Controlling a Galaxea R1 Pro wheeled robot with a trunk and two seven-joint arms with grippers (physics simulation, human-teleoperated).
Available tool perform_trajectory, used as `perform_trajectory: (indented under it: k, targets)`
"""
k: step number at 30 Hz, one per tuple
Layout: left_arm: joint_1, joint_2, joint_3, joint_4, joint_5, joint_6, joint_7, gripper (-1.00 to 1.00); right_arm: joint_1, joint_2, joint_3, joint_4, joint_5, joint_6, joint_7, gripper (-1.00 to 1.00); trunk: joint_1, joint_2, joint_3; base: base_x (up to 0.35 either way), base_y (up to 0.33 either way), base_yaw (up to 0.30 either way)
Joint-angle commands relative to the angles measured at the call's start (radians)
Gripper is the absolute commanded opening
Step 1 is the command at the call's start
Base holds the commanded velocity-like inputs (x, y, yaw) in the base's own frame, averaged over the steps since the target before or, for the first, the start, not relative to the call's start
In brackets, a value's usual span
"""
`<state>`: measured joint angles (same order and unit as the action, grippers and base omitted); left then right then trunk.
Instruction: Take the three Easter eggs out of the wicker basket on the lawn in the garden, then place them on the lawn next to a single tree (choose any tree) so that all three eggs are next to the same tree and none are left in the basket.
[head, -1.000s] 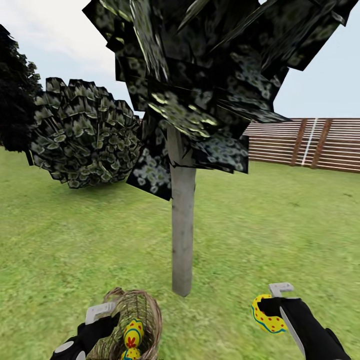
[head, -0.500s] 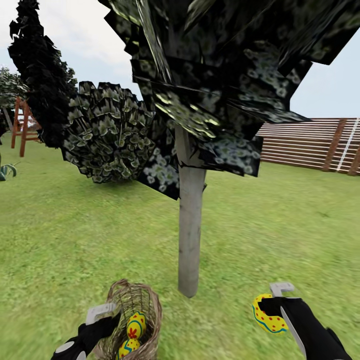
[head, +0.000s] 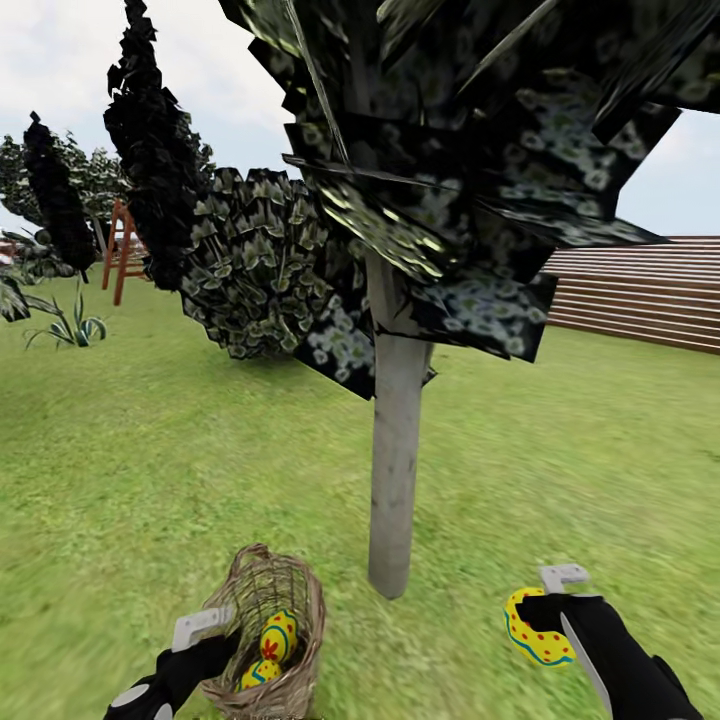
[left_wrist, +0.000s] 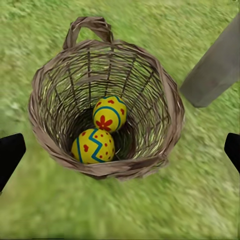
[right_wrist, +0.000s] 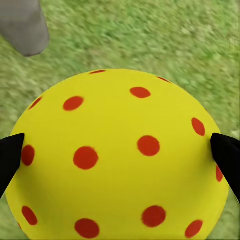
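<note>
The wicker basket (head: 285, 600) (left_wrist: 160, 85) stands on the lawn (head: 560, 440) just left of the tree (head: 396, 470). Two Easter eggs lie inside it: one with a red flower mark (left_wrist: 109, 113) (head: 279, 636), one with a blue zigzag (left_wrist: 93, 146) (head: 260, 673). My left gripper (head: 212, 640) (left_wrist: 120, 152) hangs over the basket's near rim, open, with its dark fingertips (left_wrist: 10, 155) wide apart. To the right of the trunk, my right gripper (head: 545, 612) (right_wrist: 120, 150) is shut on the third egg (head: 535, 632) (right_wrist: 120, 160), yellow with red dots, held above the grass.
A round flowering bush (head: 265, 270) and dark tall shrubs (head: 150, 150) stand behind and left of the tree. A brown slat fence (head: 640, 290) runs along the far right. A red wooden frame (head: 120, 250) and spiky plants (head: 65, 330) sit at the far left.
The whole view has swung left, so tree, bush and fence slid right. More of the basket shows now. Both grippers keep their places in the picture, the right one holding its egg.
</note>
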<state>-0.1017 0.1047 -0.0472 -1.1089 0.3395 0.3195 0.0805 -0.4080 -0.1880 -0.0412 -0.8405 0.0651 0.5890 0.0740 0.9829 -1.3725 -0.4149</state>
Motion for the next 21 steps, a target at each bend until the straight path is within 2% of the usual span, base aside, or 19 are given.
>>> perform_trajectory:
  k: [1, 6, 21]
  targets:
    - [-0.001, 0.001, -0.004, -0.002, 0.010, 0.004, 0.008, 1.00, 0.000, 0.000, -0.003, -0.002, 0.007, 0.005, 0.007, -1.00, 0.000, -0.001, -0.001, 0.000, -0.299, 0.289]
    - [0.000, 0.001, -0.005, -0.002, 0.010, 0.004, 0.008, 1.00, 0.000, -0.001, -0.003, -0.002, 0.007, 0.005, 0.007, -1.00, 0.000, -0.001, -0.001, 0.000, -0.299, 0.228]
    - [-0.001, -0.003, -0.006, 0.001, 0.009, 0.004, 0.008, 1.00, 0.000, -0.001, -0.003, -0.003, 0.007, 0.005, 0.008, -1.00, 0.000, -0.001, -0.001, 0.001, -0.299, 0.004]
